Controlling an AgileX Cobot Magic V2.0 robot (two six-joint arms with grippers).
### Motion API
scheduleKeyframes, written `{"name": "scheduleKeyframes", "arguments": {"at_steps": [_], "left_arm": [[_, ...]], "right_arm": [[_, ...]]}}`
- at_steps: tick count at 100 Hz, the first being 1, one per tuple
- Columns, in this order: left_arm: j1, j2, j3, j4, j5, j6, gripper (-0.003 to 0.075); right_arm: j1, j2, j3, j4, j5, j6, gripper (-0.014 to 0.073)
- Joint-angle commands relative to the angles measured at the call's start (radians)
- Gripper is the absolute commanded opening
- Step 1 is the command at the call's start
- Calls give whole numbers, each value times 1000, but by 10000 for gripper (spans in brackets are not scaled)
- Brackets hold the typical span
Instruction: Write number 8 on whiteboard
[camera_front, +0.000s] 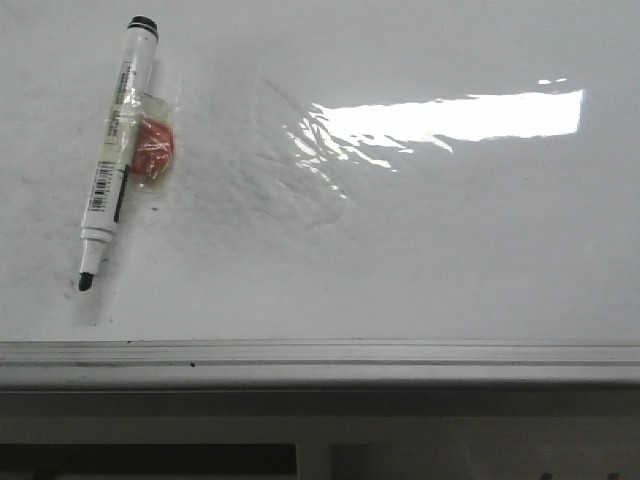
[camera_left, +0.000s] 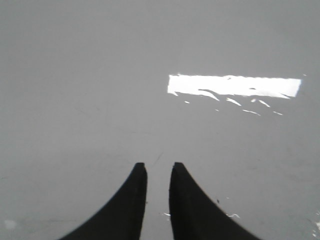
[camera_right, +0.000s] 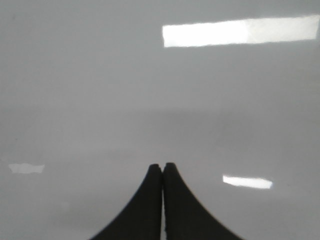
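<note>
**Marker lying uncapped at the left, no figure drawn yet**

Glossy white board (camera_front: 400, 250), faintly smudged grey and edged by a grey metal rim, is filling the front view, with a bright strip of ceiling light reflecting across its upper right. At far left a white-barrelled marker (camera_front: 115, 155) with a black tip is lying on the board, its long axis running nearly away from the robot, tip pointing back toward the near rim. A small orange-red lump (camera_front: 153, 150) under clear tape is sitting against its right side. No number 8 is showing anywhere; the writing seems not yet begun.

Neither arm is appearing in the front view, so which is nearer is hard to tell; the marker's side suggests the left. The left gripper (camera_left: 158, 170) is hanging over bare board with a narrow gap between its fingers, holding nothing. The right gripper (camera_right: 163, 167) is pressed together, empty.
</note>
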Motion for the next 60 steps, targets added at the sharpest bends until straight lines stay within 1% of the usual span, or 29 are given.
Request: {"name": "scheduleKeyframes", "arguments": {"at_steps": [1, 7, 14, 30, 44, 49, 60], "left_arm": [[-63, 20, -38, -12, -79, 21, 251], [-111, 20, -38, -14, -79, 21, 333], [-173, 20, -38, -24, -79, 21, 370], [-309, 42, -38, -22, -79, 60, 368], [-420, 148, -38, -22, -104, 68, 368], [-454, 201, -38, -22, -131, 68, 368], [-524, 326, -41, -30, -241, 68, 368]], "right_arm": [[1, 19, -36, -3, -69, 0, -64], [1, 19, -36, -3, -64, 0, -64], [1, 19, -36, -3, -60, 0, -64], [1, 19, -36, -3, -49, 0, -64], [1, 21, -36, -3, -48, 0, -64], [1, 21, -36, -3, -51, 0, -64], [1, 21, -36, -3, -53, 0, -64]]}}
